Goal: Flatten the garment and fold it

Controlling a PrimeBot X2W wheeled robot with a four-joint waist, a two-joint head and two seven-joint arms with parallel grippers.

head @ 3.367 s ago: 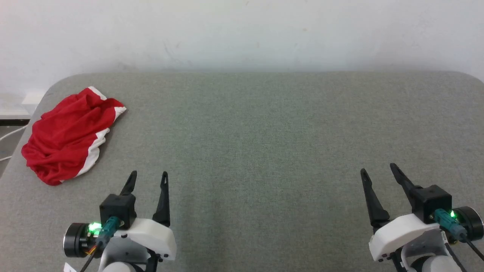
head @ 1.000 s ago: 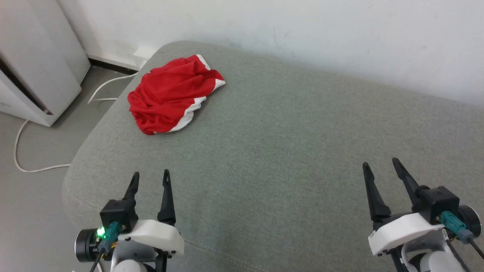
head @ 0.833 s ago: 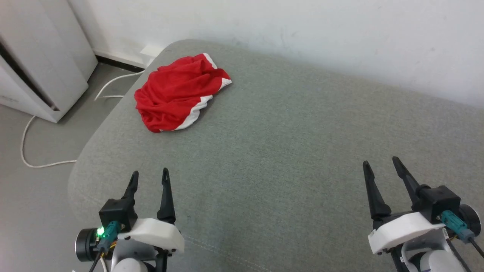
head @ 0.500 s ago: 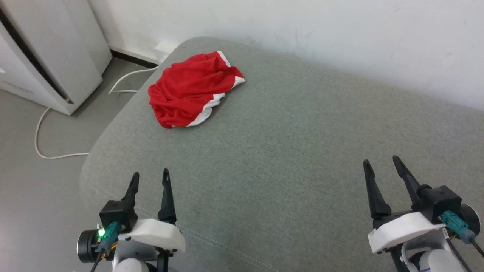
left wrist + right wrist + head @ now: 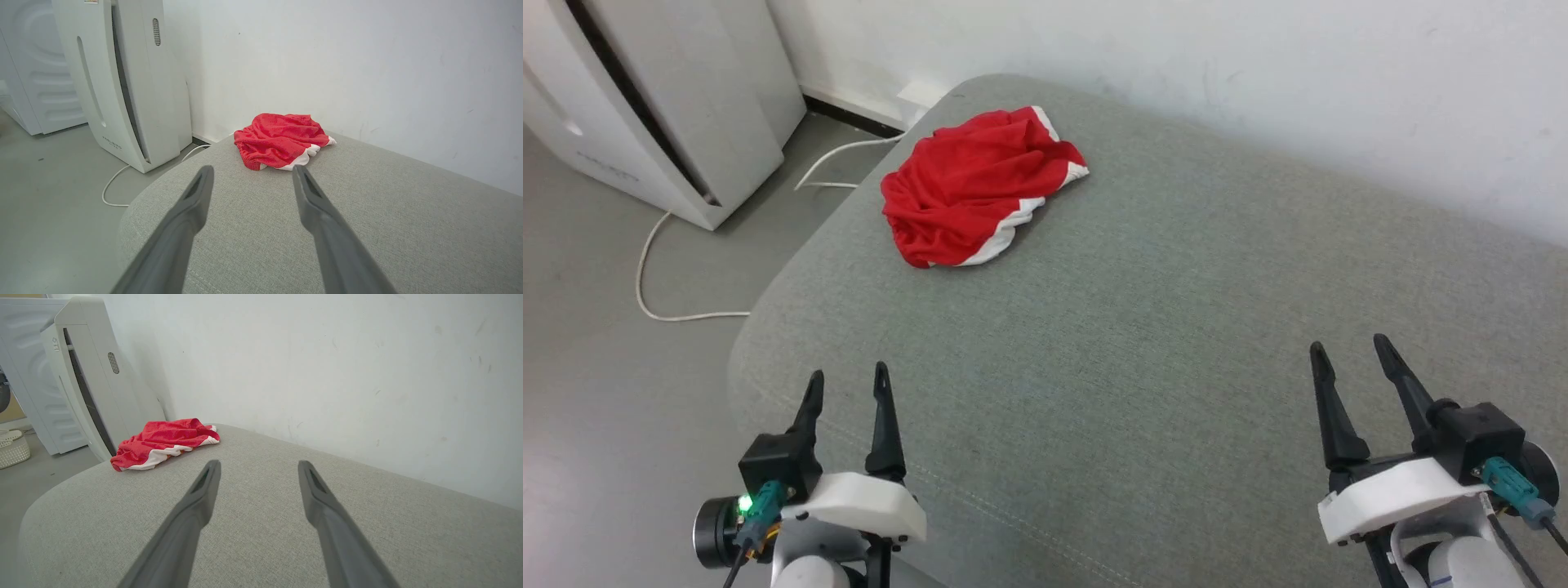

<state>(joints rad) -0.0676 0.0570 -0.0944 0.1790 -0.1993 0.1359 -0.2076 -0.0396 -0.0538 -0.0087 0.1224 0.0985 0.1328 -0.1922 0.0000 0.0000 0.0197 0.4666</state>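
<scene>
Inner folds of the garment (image 5: 980, 184) hidden; white appliance (image 5: 735, 82) cut at edge.

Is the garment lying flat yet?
No, the garment lies bunched in a wrinkled heap near the grey surface's far left corner.

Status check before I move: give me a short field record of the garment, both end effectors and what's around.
garment: red with white trim, crumpled in a heap, not yet flattened
location: far left corner of the grey padded surface, close to the wall
left end effector: open, empty, apart from the garment
right end effector: open, empty, farther from the garment
surroundings: white appliance and white cable on the floor to the left
</scene>
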